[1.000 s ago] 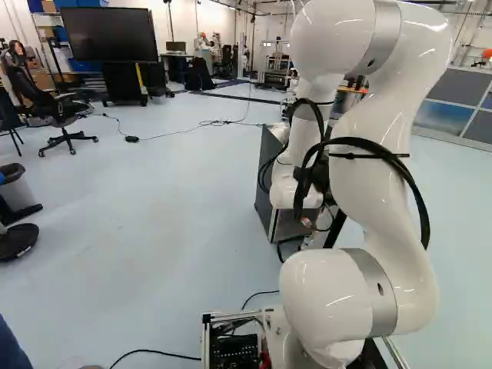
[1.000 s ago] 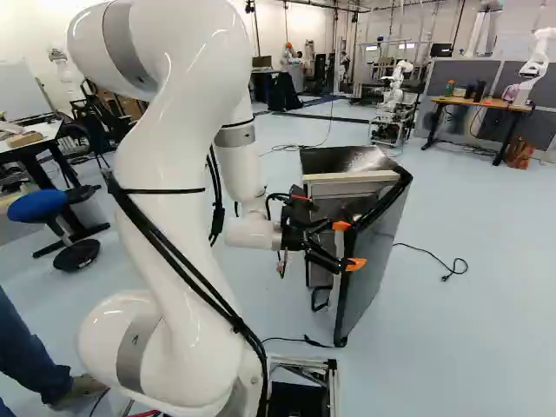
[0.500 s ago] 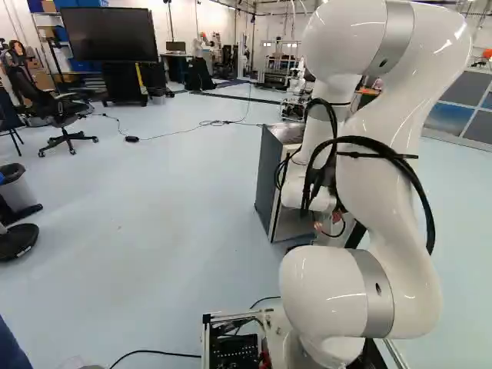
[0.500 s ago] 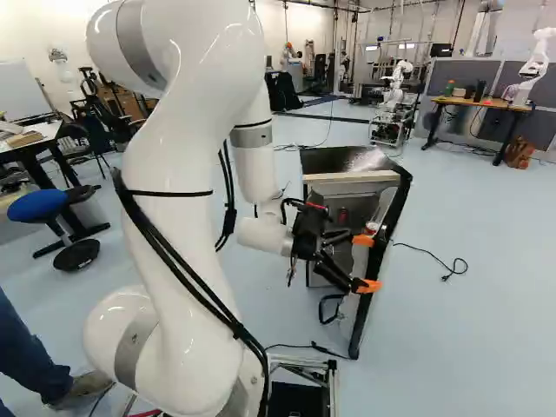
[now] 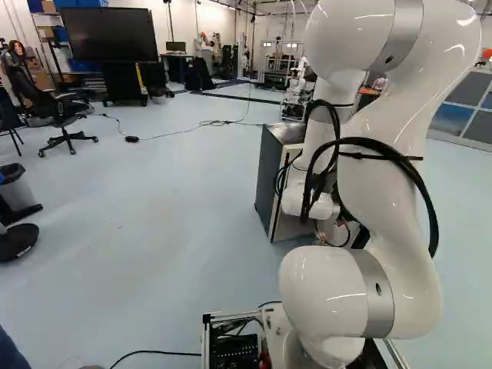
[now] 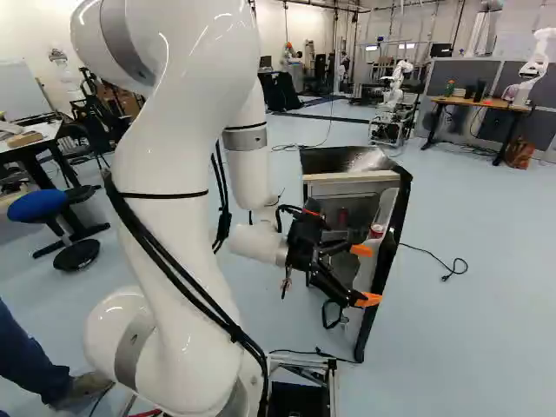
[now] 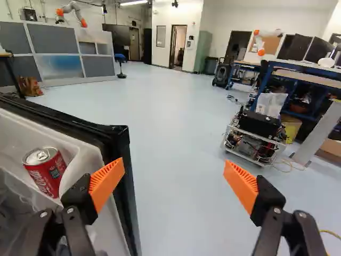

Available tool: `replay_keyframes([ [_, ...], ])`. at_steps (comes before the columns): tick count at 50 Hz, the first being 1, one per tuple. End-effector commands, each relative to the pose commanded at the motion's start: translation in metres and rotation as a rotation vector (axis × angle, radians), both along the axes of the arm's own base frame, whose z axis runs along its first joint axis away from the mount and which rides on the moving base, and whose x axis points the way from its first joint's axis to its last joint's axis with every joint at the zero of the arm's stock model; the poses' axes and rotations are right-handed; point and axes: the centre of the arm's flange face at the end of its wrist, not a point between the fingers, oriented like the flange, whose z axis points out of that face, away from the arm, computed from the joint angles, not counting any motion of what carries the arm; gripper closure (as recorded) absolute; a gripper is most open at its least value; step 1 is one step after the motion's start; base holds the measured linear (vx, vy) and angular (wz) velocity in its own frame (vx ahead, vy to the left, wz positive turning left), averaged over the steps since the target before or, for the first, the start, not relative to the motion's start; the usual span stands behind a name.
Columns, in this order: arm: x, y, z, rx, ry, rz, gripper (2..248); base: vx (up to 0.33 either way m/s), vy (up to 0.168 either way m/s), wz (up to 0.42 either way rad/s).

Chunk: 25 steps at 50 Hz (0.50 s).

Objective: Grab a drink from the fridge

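Though near the white-lettered red can (image 7: 43,175) in the fridge door (image 7: 118,141), the pincer (image 6: 366,275) released, fingers apart.

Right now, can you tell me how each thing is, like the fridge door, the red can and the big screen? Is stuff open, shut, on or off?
Fridge door: open.
Red can: in the door's shelf, not gripped; can't tell if opened.
End effector: open, nothing between its fingers.
Big screen: dark, so probably off.
Far doorway: open.
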Motion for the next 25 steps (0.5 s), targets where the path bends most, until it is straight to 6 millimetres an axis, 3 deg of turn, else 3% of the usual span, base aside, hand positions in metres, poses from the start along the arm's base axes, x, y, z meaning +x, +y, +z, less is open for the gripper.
replay_keyframes([
  [13, -0.013, 0.027, 0.000, 0.004, 0.034, 0.093, 3, 0.000, 0.000, 0.000],
  [25, -0.005, 0.042, 0.000, 0.003, 0.032, 0.155, 3, 0.000, 0.000, 0.000],
])
